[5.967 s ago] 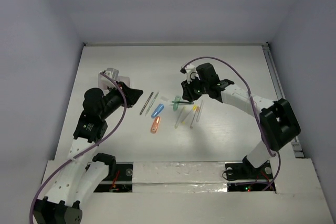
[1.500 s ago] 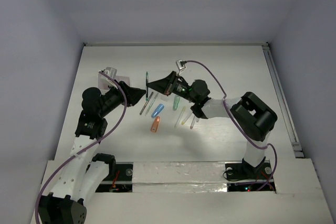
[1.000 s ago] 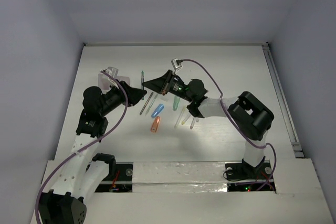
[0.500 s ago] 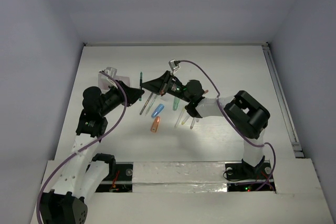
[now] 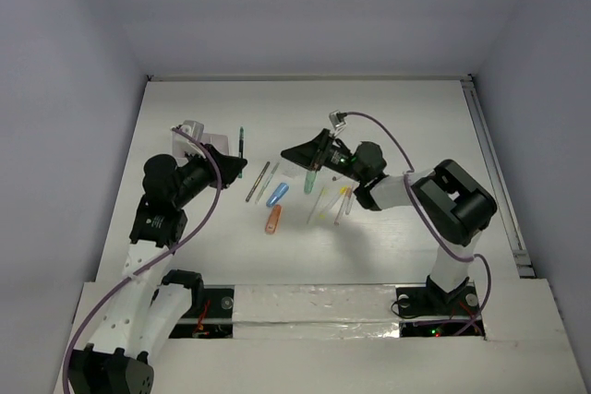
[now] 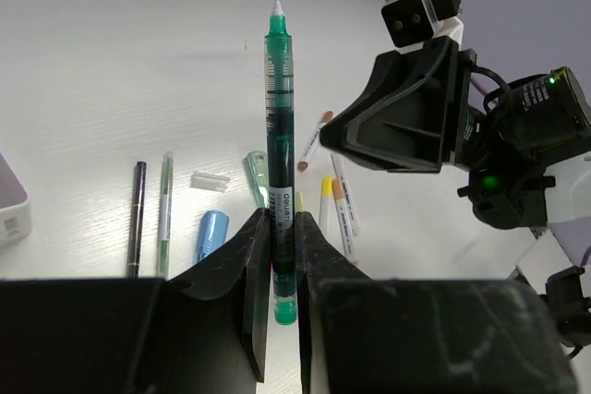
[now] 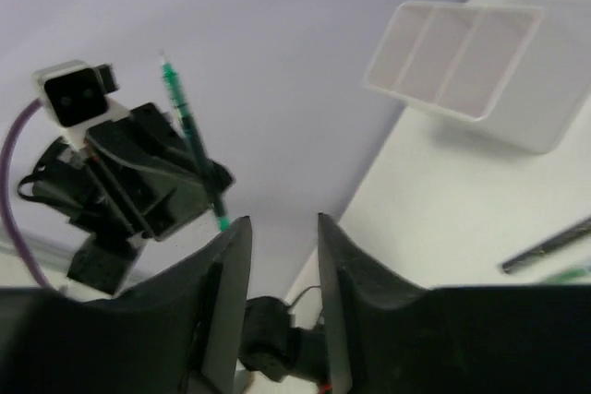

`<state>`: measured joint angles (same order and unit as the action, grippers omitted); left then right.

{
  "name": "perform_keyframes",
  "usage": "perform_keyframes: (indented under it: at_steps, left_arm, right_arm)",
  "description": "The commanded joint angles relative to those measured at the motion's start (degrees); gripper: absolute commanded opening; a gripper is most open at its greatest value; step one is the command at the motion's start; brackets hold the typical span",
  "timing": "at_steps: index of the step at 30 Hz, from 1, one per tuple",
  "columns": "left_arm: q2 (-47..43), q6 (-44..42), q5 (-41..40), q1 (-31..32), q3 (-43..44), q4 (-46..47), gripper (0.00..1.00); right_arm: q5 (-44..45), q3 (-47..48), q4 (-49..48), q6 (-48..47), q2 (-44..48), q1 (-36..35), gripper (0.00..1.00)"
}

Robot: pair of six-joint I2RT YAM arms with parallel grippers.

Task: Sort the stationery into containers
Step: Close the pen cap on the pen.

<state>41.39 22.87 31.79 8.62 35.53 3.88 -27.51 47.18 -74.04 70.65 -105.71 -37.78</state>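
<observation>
Green plastic, slim and smooth: the green pen (image 6: 279, 145) stands almost upright in your left claw (image 6: 283, 220), which is pinching the barrel close to its lower end. In the overhead view it sits left of centre, lifted off the desk (image 5: 406, 117).

Your right claw (image 7: 280, 221) is spread with nothing between its fingers, and it points toward the pen from the right of that view.

Expect the pen to be very light and stiff. The glossy round barrel will probably turn or slide in a loose pinch. Most of its length rises above the grip, so a quick swing could tip it. The fine bare tip at the top looks like the fragile part, so keep it away from walls and rims.

A hold nearer mid-barrel would likely steady it, if you regrasp.

The tray (image 7: 526, 117) lies toward the upper right of the right wrist view. Its compartments look shorter than the pen, so it may have to lean in.

The blue marker (image 5: 277, 194) and orange marker (image 5: 273, 219) lie on the desk near centre. They are stubbier and best taken across the middle.
</observation>
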Motion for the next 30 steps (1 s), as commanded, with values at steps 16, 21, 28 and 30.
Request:
perform_keyframes:
  at_steps: [16, 21, 28, 30]
  left_arm:
    - [-2.27, -2.31, -1.82, 1.31, 3.06, -0.19, 0.0]
    - [-2.54, -2.39, -2.52, 1.31, 3.32, -0.45, 0.0]
    - [-2.36, -2.48, -2.44, 1.31, 3.41, -0.54, 0.0]
    - [-2.36, -2.48, -2.61, 1.31, 3.32, -0.63, 0.0]
  right_arm:
    - [14.76, 33.67, 89.33, -65.63, -3.35, 2.89, 0.46]
    - [11.87, 37.81, 92.05, -69.95, -7.57, 1.57, 0.52]
    - [12.82, 41.15, 92.94, -74.52, -11.36, -1.94, 0.54]
    - [13.44, 41.94, 93.37, -75.04, -12.59, -2.47, 0.54]
